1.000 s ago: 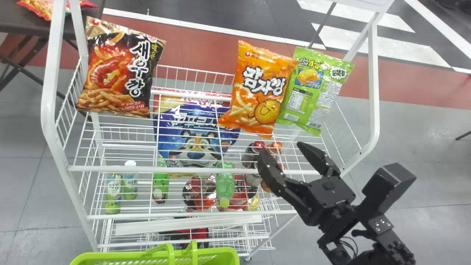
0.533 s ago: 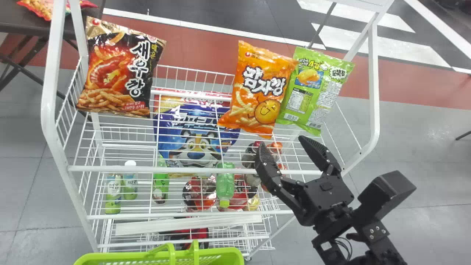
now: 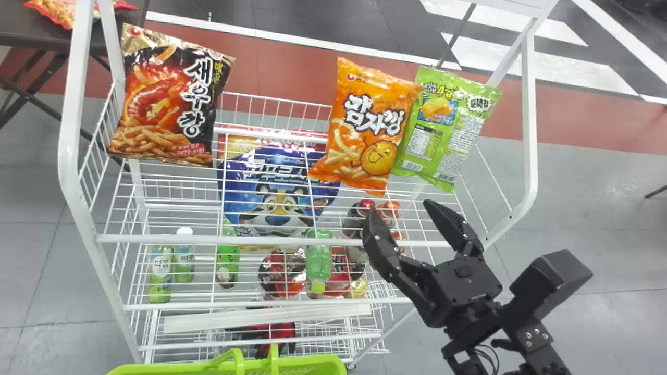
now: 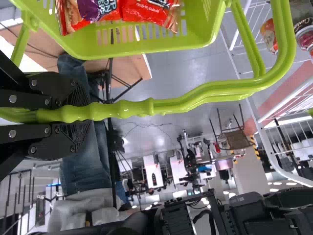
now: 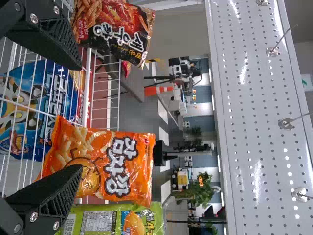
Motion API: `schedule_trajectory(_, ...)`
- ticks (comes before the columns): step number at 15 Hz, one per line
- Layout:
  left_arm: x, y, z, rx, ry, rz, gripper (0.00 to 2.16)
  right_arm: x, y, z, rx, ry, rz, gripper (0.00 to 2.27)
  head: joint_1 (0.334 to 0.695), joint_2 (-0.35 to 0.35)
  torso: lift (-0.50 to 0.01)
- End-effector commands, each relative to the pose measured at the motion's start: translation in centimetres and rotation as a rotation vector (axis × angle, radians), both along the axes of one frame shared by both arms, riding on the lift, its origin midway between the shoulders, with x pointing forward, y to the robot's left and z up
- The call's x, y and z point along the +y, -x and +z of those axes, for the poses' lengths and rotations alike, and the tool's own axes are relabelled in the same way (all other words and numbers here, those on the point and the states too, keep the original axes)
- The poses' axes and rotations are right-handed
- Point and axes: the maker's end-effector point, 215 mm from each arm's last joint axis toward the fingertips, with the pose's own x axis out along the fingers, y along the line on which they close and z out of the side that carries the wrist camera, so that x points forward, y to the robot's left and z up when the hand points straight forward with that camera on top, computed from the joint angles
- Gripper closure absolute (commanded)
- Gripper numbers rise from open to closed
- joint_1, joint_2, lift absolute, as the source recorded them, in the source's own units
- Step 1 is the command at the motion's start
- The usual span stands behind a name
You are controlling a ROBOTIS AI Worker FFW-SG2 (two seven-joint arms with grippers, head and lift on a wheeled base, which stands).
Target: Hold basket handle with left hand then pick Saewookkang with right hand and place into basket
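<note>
The black Saewookkang bag (image 3: 169,99) leans upright at the rack's top left in the head view; the right wrist view has the same Saewookkang bag (image 5: 117,29) near its top edge. My right gripper (image 3: 404,213) stands open over the rack's front right, below the orange bag and well away from Saewookkang; in its wrist view the right gripper (image 5: 73,117) has nothing between its fingers. The green basket (image 3: 307,364) is at the head view's bottom edge. In the left wrist view, my left gripper (image 4: 80,113) is shut on the basket handle (image 4: 190,100), with red packs inside the basket (image 4: 146,46).
An orange snack bag (image 3: 365,127) and a green one (image 3: 445,127) lean side by side at the rack's right. A blue cereal bag (image 3: 276,192) is lower in the middle. The white front rail (image 3: 208,239) crosses before the bags; bottles stand on the shelf below.
The basket has moved slightly right and down in the head view. My right gripper has shifted only a little, up and then back down, and remains open. The bags have not moved.
</note>
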Motion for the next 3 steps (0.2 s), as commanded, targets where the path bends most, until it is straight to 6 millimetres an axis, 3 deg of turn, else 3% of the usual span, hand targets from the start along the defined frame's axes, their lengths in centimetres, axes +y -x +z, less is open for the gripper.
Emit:
schedule_trajectory(1, 0.03, 0.07, 0.01, 0.004, 0.002, 0.0, 1.82, -0.04, 0.13, 0.08, 0.0, -0.002, -0.002, 0.1, 0.695, -0.35, -0.019)
schedule_trajectory(3, 0.01, 0.22, 0.04, 0.01, 0.004, -0.002, 1.82, -0.12, 0.21, 0.36, -0.005, -0.002, -0.003, 0.1, 0.695, -0.35, -0.019)
